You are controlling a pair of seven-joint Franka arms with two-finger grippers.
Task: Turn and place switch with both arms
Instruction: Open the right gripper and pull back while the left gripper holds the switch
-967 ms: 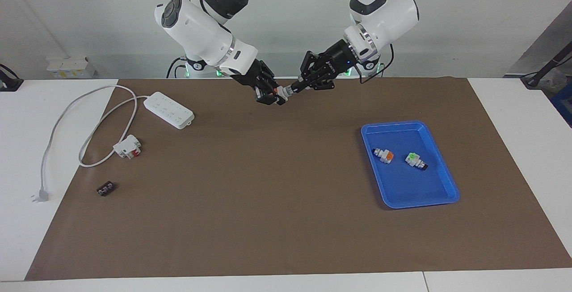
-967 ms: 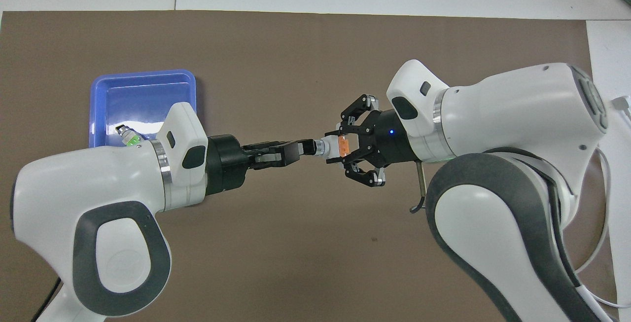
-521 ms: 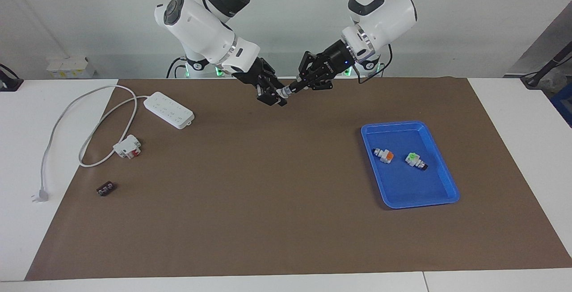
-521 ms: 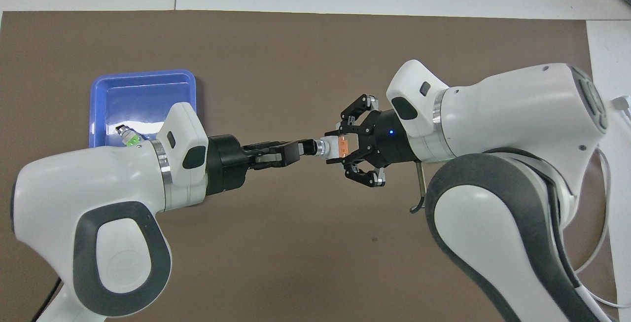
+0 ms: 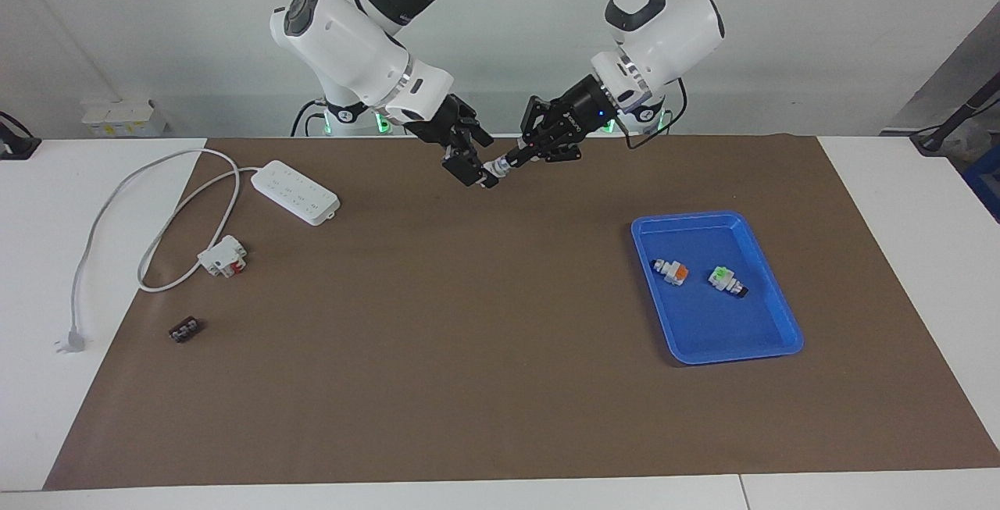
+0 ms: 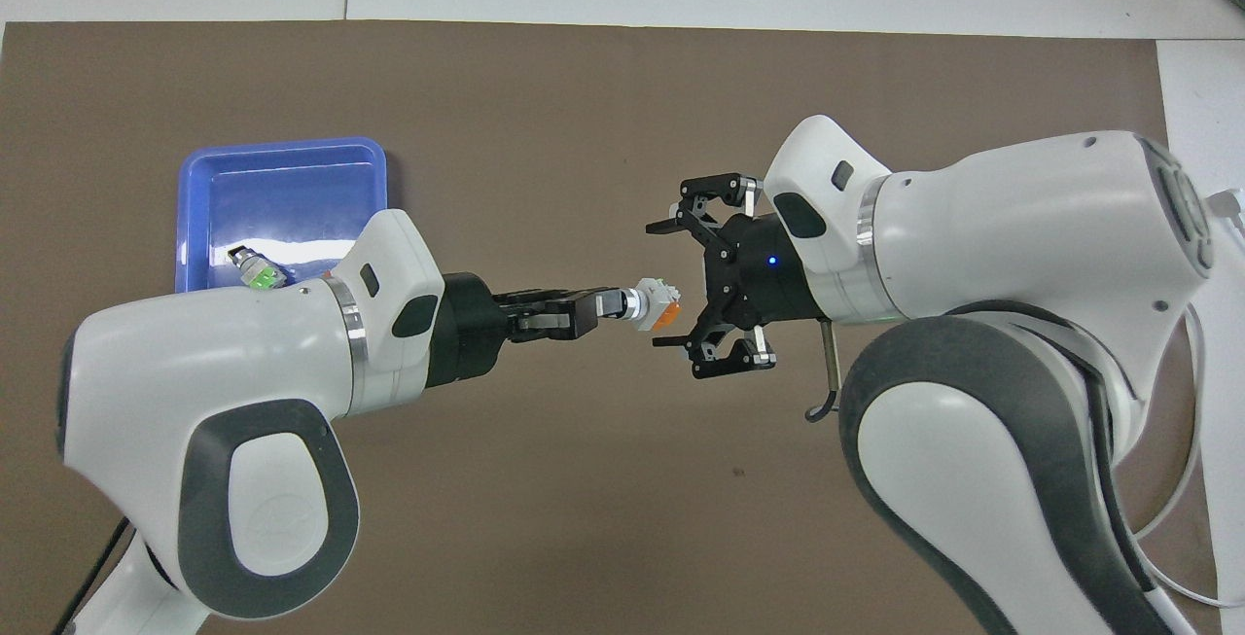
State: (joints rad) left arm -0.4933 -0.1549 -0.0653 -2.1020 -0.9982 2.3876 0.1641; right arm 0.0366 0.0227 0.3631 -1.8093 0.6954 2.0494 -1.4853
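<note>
A white switch [image 6: 654, 302] with an orange end face is held in the air over the brown mat, near the robots' end; it also shows in the facing view [image 5: 494, 169]. My left gripper [image 6: 605, 303] [image 5: 508, 162] is shut on the black knob end of it. My right gripper [image 6: 655, 285] [image 5: 471, 164] is open wide, its fingers spread on either side of the orange end and apart from it. Two more switches lie in the blue tray [image 5: 781, 338], one with an orange face [image 5: 672, 270] and one with a green face [image 5: 725, 279] [image 6: 255, 270].
The blue tray [image 6: 282, 144] sits toward the left arm's end. A white power strip [image 5: 295, 192] with its cable, a white block with red parts [image 5: 223, 255] and a tiny dark brown block [image 5: 185, 329] lie toward the right arm's end.
My right gripper has opened and let go of the switch's orange end. The left gripper keeps the knob, and the switch has tilted a little.
</note>
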